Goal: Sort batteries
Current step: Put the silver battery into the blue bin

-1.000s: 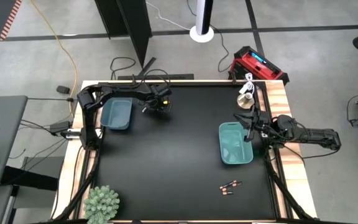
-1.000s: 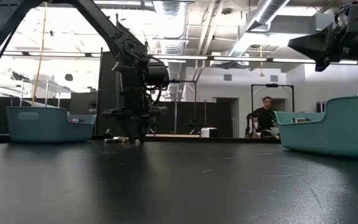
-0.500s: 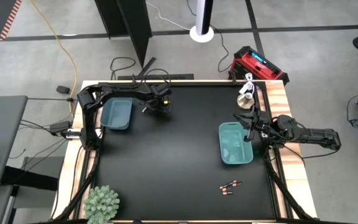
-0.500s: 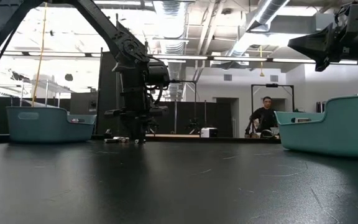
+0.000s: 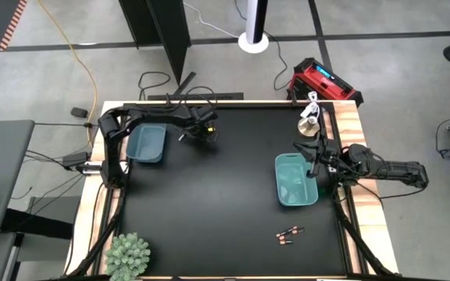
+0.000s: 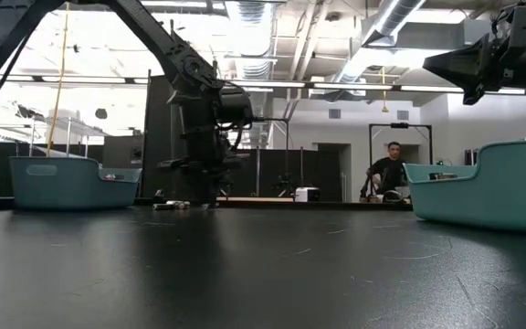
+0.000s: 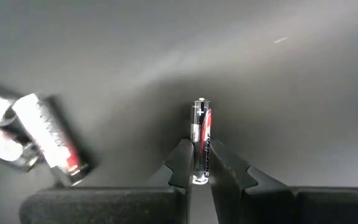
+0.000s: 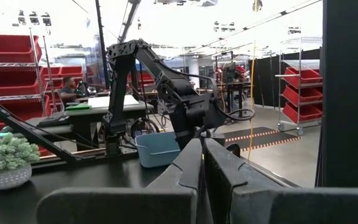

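My left gripper [image 5: 203, 134] stands at the table's far left, just right of the left teal bin [image 5: 147, 143], pointing down and shut on a dark battery with a red band [image 7: 201, 140]. Three whitish batteries [image 7: 45, 140] lie on the black table beside it, also seen as small pieces [image 6: 176, 206] in the low view. More dark batteries with red ends [image 5: 290, 234] lie near the table's near edge. My right gripper [image 5: 312, 160] hovers shut and holding nothing over the far right edge of the right teal bin [image 5: 296, 179]. My left gripper pinches the dark battery between its two fingertips [image 7: 180, 165] at the battery's lower end [image 7: 199, 174]. The battery lies along the fingers and sticks out beyond them toward the table. Whether its free end [image 7: 201, 102] touches the table, I cannot tell.
A potted plant [image 5: 127, 256] stands at the near left corner. A small metal object [image 5: 309, 125] sits at the far right edge. The broad black middle of the table [image 5: 217, 195] lies between the bins. A person [image 6: 391, 174] is in the room beyond.
My left gripper has shifted a little toward the table's right and risen slightly, staying shut on the dark battery.
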